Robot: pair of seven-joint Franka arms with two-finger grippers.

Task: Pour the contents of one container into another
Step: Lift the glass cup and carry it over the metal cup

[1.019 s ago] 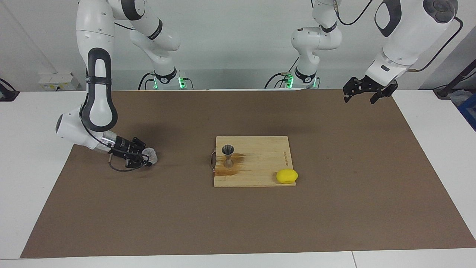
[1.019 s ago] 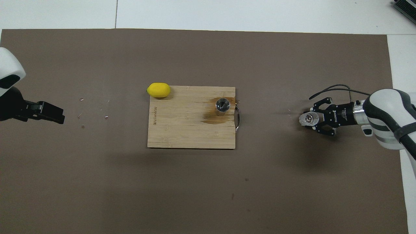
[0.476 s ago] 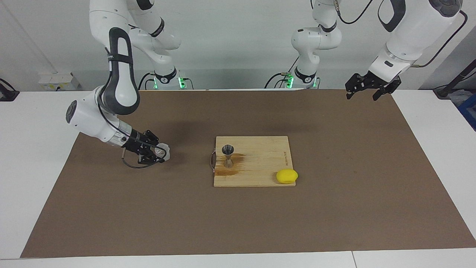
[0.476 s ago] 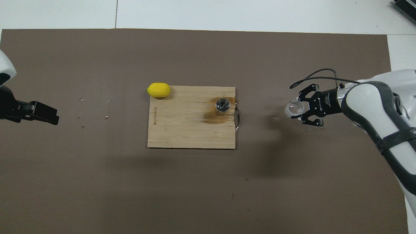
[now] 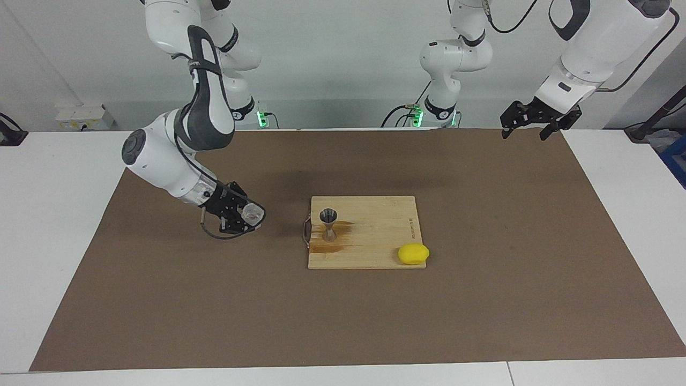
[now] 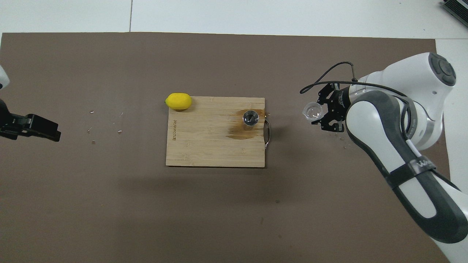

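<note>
Glossy white arm casings, dark grey joint panels, black end effector (image 5: 242,215), thin black looping cable, green-lit bases

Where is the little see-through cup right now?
The clear cup is held in the right gripper, up over the brown mat toward the right arm's end of the table, beside the handle end of the wooden board where the steel jigger stands.

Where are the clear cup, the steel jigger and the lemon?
clear cup (image 5: 252,213), facing view, its side wall.
steel jigger (image 5: 328,225), facing view, its narrow waist.
lemon (image 6: 178,101), overhead view, middle of its peel.
</note>
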